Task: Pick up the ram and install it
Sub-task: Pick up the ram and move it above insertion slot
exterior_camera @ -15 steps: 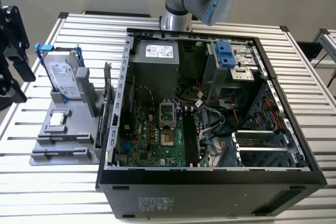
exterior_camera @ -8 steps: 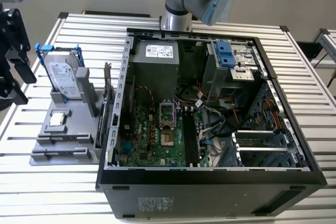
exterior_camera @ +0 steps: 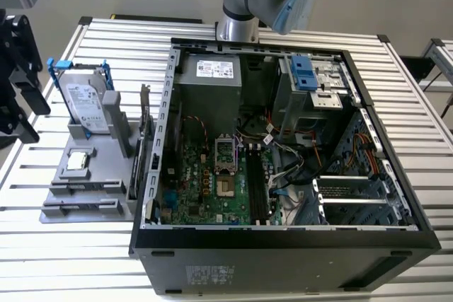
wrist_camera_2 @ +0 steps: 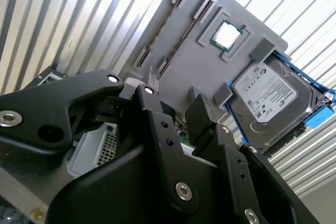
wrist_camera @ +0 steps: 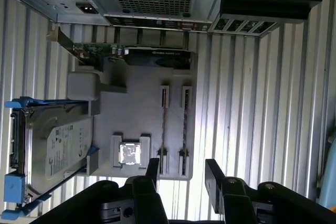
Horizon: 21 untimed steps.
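computer case open on desk | exterior view's left: grey tray carrying hard drive, processor chip, ram

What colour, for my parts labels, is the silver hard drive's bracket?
Blue bracket, clearest in the second wrist view.

**Bench layout: parts holder beside open case**

Slatted table carries everything. Open computer case sits toward the exterior view's right, with the motherboard flat on its floor. Arm base stands behind the case. Parts holder lies just beside the case, on the exterior view's left.

On the holder:
- hard drive propped tilted at the far end
- processor chip in a pocket before it
- the ram in a slot at the near end, with a second stick parallel just beside it

Graphics card stands on edge between holder and case.
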{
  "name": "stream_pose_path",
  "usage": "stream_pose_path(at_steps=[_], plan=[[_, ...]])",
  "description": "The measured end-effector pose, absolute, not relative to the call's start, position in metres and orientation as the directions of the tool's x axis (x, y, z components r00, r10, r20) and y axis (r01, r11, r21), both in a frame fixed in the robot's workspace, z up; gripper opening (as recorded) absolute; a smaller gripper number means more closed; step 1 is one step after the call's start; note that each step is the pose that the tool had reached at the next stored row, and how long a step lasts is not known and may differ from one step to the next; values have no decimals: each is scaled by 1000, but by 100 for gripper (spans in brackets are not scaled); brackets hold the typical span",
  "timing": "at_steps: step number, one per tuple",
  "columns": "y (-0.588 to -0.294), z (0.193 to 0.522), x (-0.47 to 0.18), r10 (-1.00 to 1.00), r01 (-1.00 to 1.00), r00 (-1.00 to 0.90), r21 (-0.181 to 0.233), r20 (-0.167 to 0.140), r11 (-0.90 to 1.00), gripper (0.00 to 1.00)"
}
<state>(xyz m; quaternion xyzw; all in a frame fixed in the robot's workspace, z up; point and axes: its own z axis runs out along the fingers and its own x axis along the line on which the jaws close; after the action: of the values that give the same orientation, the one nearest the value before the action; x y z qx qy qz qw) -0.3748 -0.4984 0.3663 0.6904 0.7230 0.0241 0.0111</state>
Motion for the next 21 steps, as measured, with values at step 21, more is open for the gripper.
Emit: stream_pose_path(at_steps=[21], plan=[[-498,357,-375,999,998,-47,50,17,46,100]])
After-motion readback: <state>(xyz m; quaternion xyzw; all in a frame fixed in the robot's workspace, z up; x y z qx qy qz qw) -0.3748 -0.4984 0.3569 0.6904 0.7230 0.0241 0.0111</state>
